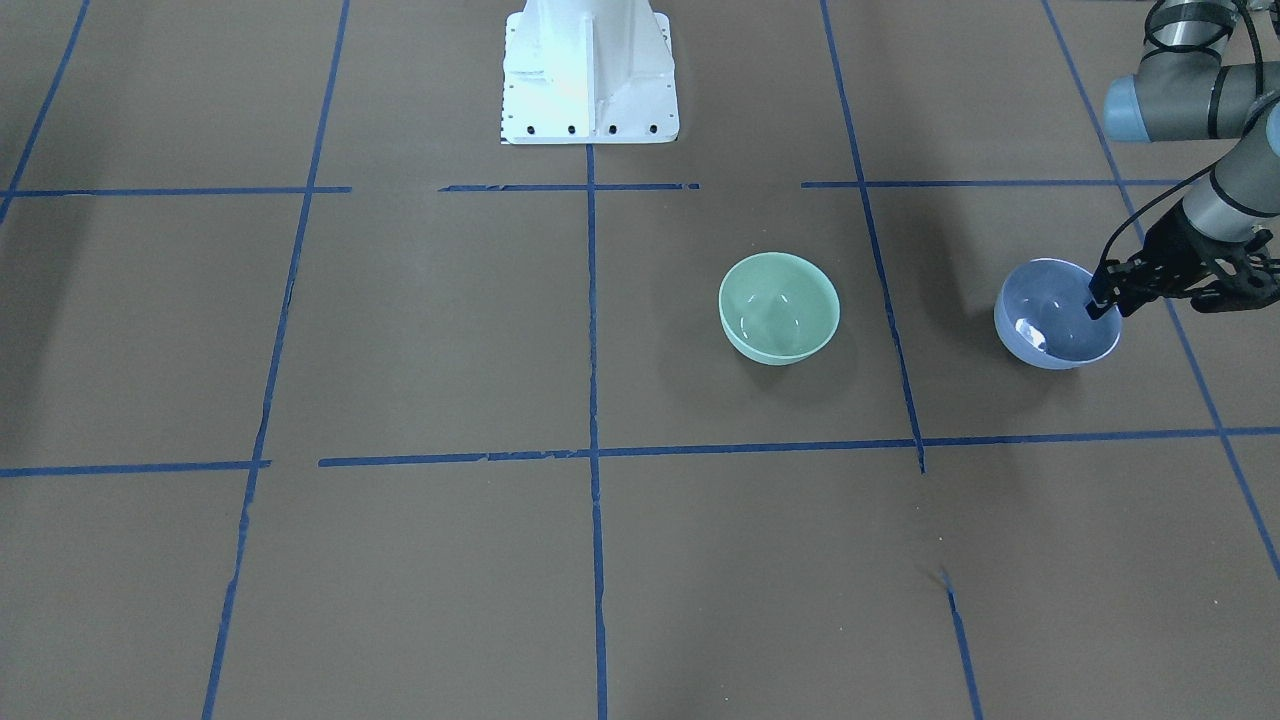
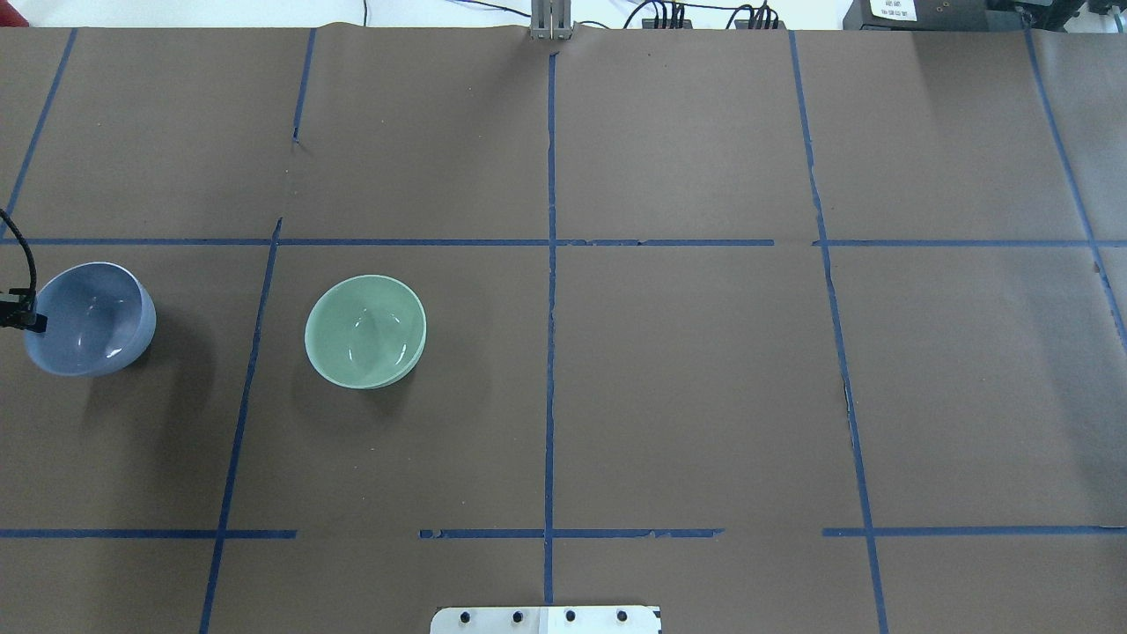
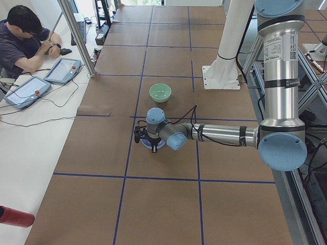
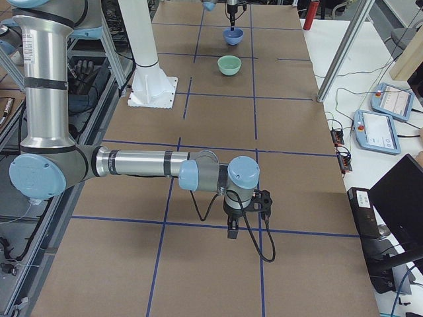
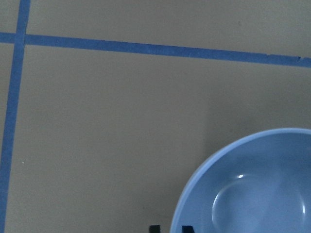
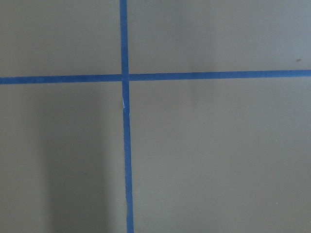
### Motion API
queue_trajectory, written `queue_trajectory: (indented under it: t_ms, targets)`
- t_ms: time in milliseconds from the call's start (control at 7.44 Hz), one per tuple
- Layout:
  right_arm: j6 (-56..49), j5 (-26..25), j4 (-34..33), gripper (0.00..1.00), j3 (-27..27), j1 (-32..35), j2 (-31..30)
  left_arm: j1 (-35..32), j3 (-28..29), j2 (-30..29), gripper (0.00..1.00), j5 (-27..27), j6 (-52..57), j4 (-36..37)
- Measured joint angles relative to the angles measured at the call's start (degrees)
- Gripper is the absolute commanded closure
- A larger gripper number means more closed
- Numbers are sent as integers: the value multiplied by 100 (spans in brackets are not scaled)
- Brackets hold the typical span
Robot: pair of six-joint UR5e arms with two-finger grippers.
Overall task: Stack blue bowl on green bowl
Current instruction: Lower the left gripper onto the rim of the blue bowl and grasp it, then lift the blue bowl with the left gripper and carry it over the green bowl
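**Left Gripper on the Blue Bowl's Rim; Bowls Not Yet Stacked**

Nearest the right-side camera we find the right arm (image 4: 132,163), stretched out low over the table (image 2: 687,379). Its right gripper (image 4: 232,228) points down above a crossing of blue tape lines (image 6: 125,145). We cannot tell how far this gripper is open. Its own camera shows only brown paper and tape.

The table is covered in brown paper and divided into a grid by the tape. The left arm (image 3: 225,135) reaches to the robot's left end of the table.

The blue bowl (image 1: 1050,335) lies there. It is round, glossy and plain periwinkle, with a smooth rounded body and small light reflections inside. The green bowl (image 1: 778,308) is pale mint and about the same size. It stands upright nearer the table's centre, well apart from the blue bowl, with one tape line between them.

The left gripper (image 1: 1105,300) sits at the blue bowl's outer rim. Its fingertips (image 5: 154,228) stand close together astride that rim, pinching the wall. We cannot tell whether the bowl is clear of the table.
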Motion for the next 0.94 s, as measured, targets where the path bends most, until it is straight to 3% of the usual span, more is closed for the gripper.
queue_trajectory:
  t_ms: [269,672,940]
  targets:
    - [1,0,0,0,0,4,1,-35,-428,3,100,-325,7,465]
    - [-2,0,0,0,0,-1,-2,-99,-1736,-689,100,-480,-120,2953]
    - [1,0,0,0,0,-2,-2,71,-2236,-1284,100,-455,-1193,3747]
